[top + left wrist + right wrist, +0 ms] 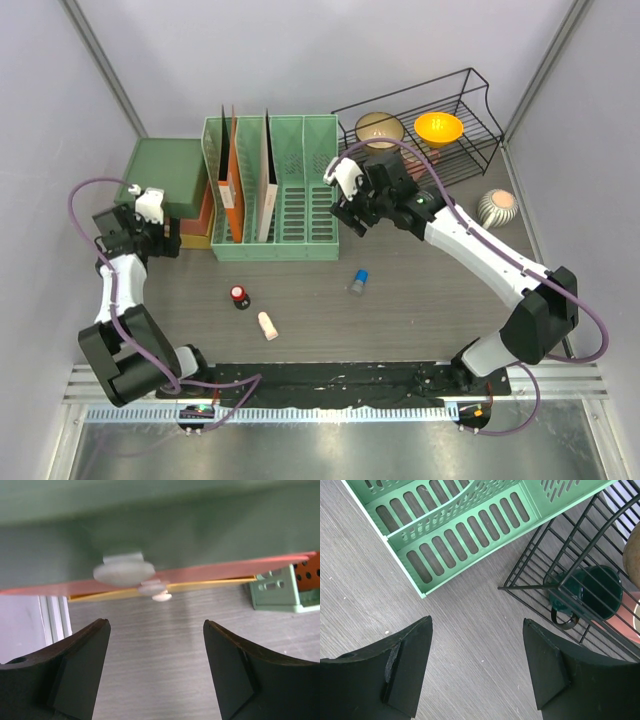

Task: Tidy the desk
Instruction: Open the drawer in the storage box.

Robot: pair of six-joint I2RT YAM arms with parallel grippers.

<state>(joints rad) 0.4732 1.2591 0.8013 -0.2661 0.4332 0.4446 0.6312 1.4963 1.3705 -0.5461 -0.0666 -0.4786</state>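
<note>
On the counter [420, 300], between your 2 arms, 3 things are lying loose: a red-capped bottle [240, 296], a pale tube [267, 325] and a blue-capped bottle [358, 282]. Both sets of jaws are standing spread, gripping nothing. The blue-capped bottle is lying nearest your right jaws, toward the bases from them, its long axis running near-to-far, cap pointing away from the bases. The counter is stretching left to right.

From where I stand, no lettering, number or brand can be read anywhere. The small dark bottle with a red top [239, 296], the pale cream tube [267, 326] and the little grey bottle with a blue cap [358, 281], all lying on the dark wood-grain desk [430, 300], are too small to show print. The orange folder [232, 180] in the green slotted plastic file rack [305, 205] shows only its edge.
</note>
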